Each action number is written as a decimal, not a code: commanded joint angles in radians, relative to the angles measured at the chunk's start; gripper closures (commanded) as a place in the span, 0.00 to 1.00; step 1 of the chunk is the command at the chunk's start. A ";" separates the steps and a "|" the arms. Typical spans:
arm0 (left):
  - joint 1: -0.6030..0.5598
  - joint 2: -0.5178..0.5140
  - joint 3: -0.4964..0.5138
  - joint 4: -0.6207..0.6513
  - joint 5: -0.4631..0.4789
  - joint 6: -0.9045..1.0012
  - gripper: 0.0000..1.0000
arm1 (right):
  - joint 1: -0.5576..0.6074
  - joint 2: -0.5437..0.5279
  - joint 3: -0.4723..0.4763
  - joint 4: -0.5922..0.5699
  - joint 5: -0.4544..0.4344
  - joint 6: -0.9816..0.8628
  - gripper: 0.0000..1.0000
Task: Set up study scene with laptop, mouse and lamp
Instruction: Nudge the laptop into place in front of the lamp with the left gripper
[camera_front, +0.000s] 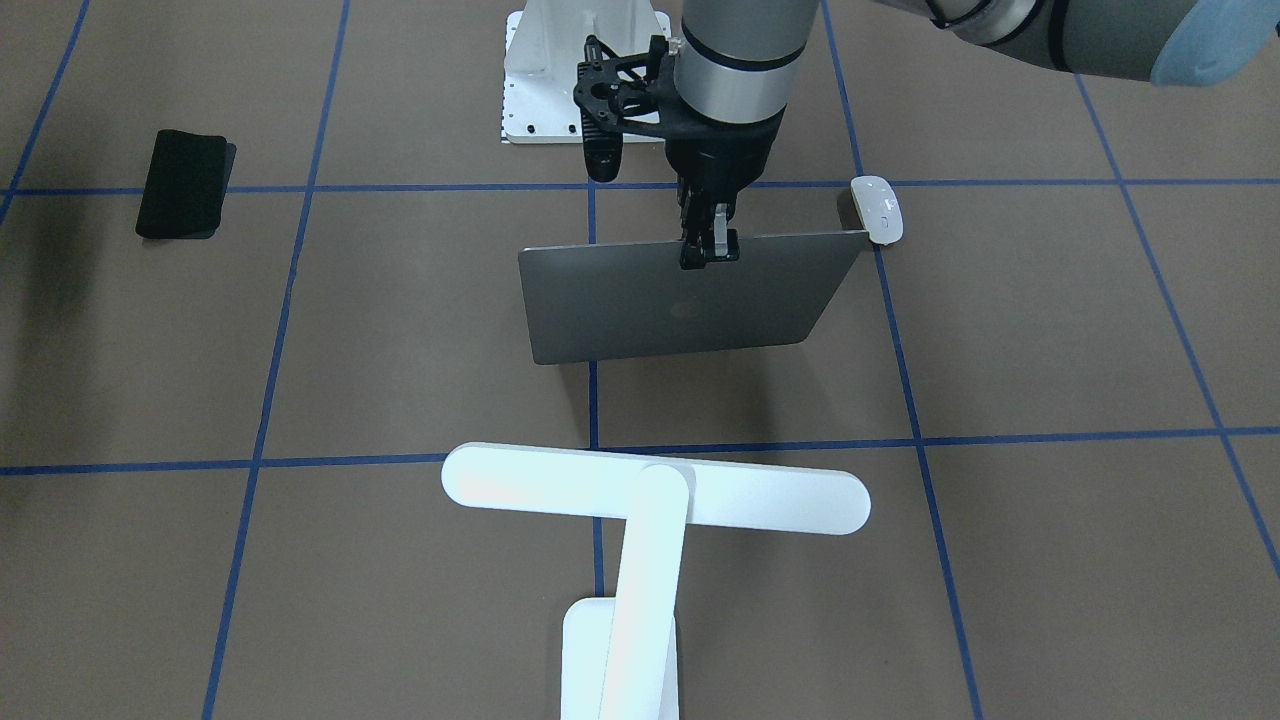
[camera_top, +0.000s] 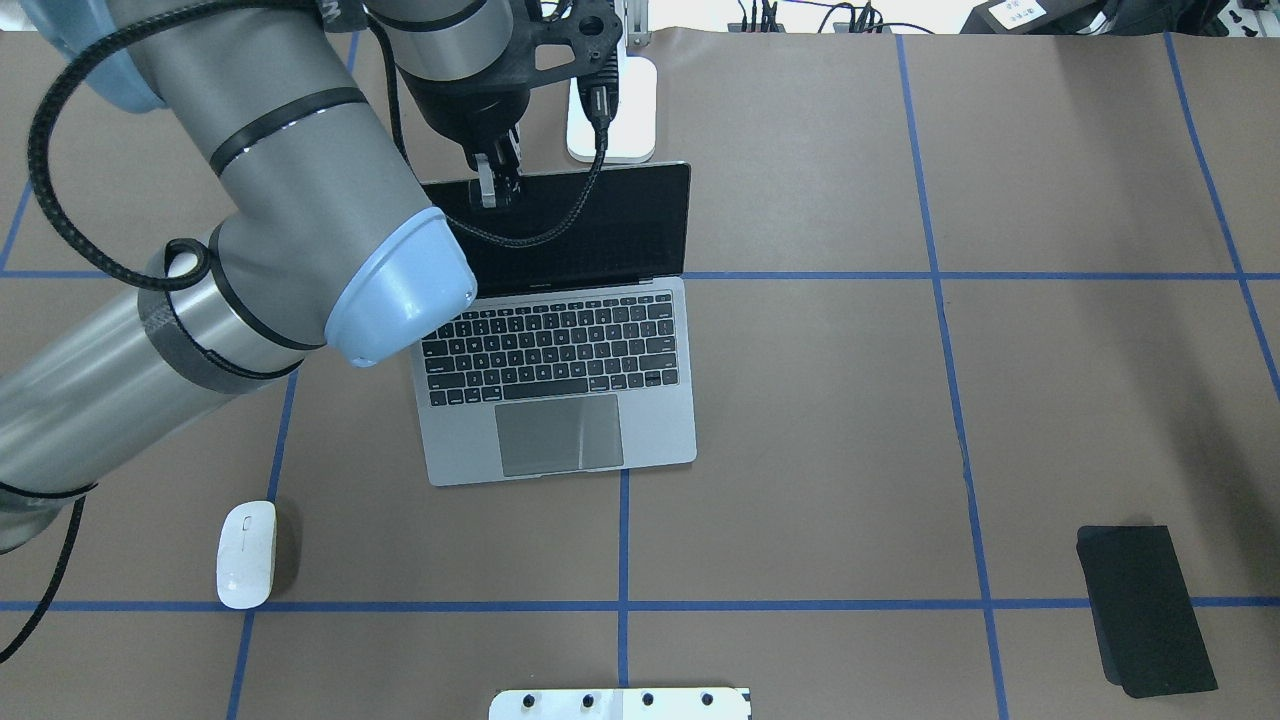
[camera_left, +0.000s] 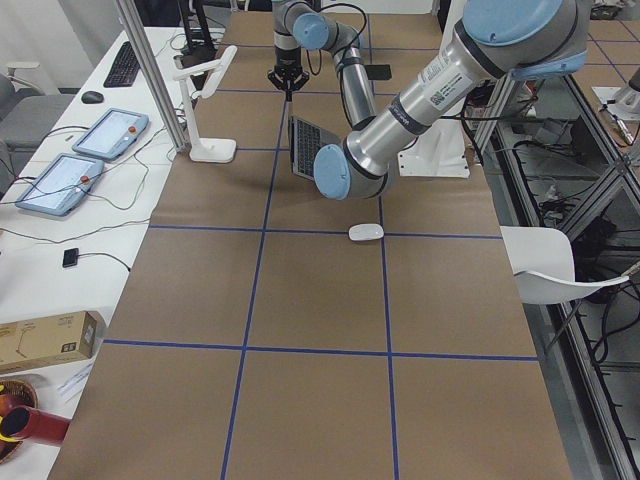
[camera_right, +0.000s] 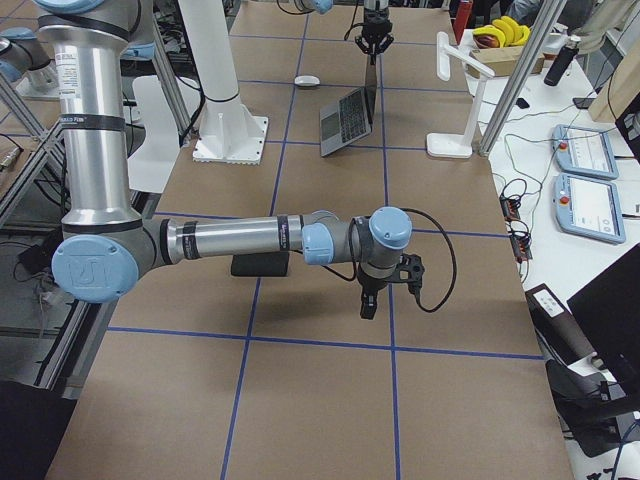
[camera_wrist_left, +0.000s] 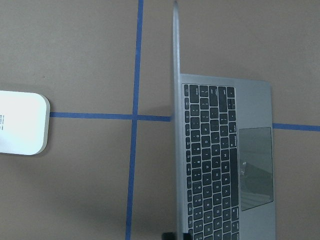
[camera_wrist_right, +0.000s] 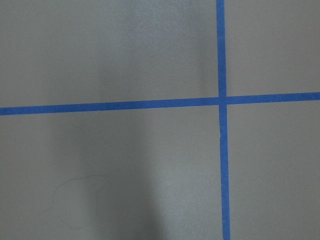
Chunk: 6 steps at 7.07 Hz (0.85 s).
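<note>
The grey laptop (camera_top: 555, 350) hangs open in the air over the middle of the table, its screen upright and its lid (camera_front: 680, 300) facing the front camera. My left gripper (camera_front: 708, 245) comes down from above and is shut on the lid's top edge (camera_top: 497, 185). The white mouse (camera_top: 246, 553) lies on the table, off the laptop's near left corner. Behind the laptop stands the white T-shaped lamp (camera_front: 655, 490), and its base (camera_wrist_left: 22, 122) shows in the left wrist view. My right gripper (camera_right: 367, 300) hovers over bare table far off; whether it is open or shut I cannot tell.
A black mat (camera_top: 1145, 610) lies at the near right of the table. A white bolted bracket (camera_top: 620, 703) sits at the near edge. Blue tape lines (camera_wrist_right: 220, 100) cross the brown table. Tablets and cables lie on the side bench behind the lamp.
</note>
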 joint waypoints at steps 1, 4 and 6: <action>-0.013 -0.006 0.013 -0.012 0.000 0.000 1.00 | -0.001 -0.001 0.000 0.000 -0.001 0.000 0.00; -0.019 -0.009 0.053 -0.060 0.000 -0.006 1.00 | 0.000 0.001 0.000 0.002 -0.001 0.000 0.00; -0.017 -0.012 0.067 -0.065 0.000 -0.011 1.00 | 0.000 0.001 -0.002 0.002 -0.002 0.000 0.00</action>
